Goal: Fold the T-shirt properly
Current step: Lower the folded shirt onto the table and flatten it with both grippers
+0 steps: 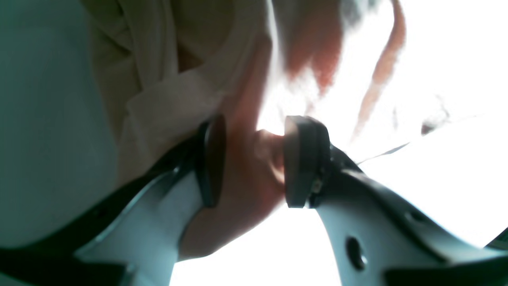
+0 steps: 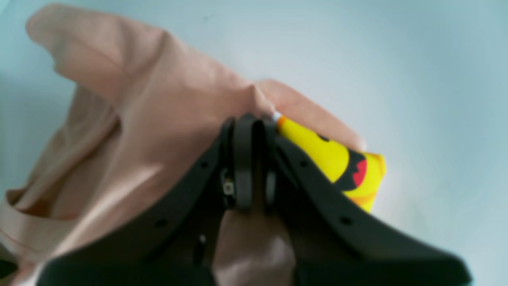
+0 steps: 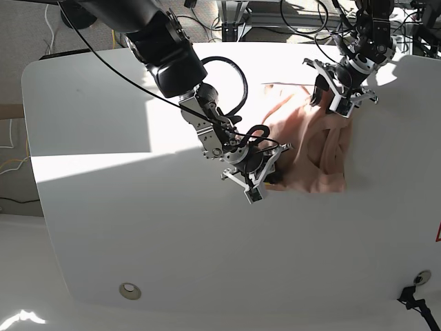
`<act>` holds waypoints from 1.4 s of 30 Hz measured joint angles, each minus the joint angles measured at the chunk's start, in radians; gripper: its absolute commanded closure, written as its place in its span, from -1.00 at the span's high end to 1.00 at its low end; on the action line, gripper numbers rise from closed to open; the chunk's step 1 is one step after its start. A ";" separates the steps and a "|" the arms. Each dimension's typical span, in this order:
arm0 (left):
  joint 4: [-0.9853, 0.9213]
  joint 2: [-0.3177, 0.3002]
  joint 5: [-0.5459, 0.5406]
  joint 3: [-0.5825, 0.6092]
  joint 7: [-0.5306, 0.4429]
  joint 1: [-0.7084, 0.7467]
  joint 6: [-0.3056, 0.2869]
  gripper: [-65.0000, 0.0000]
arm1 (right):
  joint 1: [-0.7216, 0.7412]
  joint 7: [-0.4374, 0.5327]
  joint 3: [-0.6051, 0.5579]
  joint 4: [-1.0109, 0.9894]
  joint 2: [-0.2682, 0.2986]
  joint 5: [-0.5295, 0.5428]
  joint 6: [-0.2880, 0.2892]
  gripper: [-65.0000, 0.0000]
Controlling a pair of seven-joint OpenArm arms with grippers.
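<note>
One gripper pinches soft, rumpled T-shirt [image 3: 313,148]: right gripper [image 2: 254,159].

The T-shirt [image 3: 313,148] was a salmon pink with a print on the cloth. Under my right gripper [image 2: 250,159] it looked a soft peach; near my left gripper [image 1: 254,159] the sunlit folds went pale cream and glowed reddish where light came through. Beside the shirt's pinched edge, its print [image 2: 337,163] was bright yellow with black and red marks and an orange rim. My right fingers [image 2: 242,159] were black; my left fingers [image 1: 305,159] had dark pads on white shells. The table [image 3: 138,227] under the shirt was white.
</note>
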 measured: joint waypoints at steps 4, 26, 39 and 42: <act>-0.100 -0.042 -0.001 0.003 0.002 -0.112 -0.007 -0.31 | -0.034 0.093 -0.001 -0.026 0.065 0.027 0.027 -0.87; -0.156 -0.071 -0.005 0.149 -0.013 -0.372 -0.001 -0.31 | -0.431 -0.080 0.235 0.665 0.304 -0.001 -0.005 -0.87; 0.034 0.049 0.004 0.161 0.012 -0.070 0.003 -0.31 | -0.253 -0.069 0.238 0.405 0.243 -0.001 -0.002 -0.87; -0.027 0.048 -0.003 0.221 -0.016 -0.088 0.002 -0.31 | -0.253 -0.058 0.235 0.351 0.243 0.000 0.008 -0.87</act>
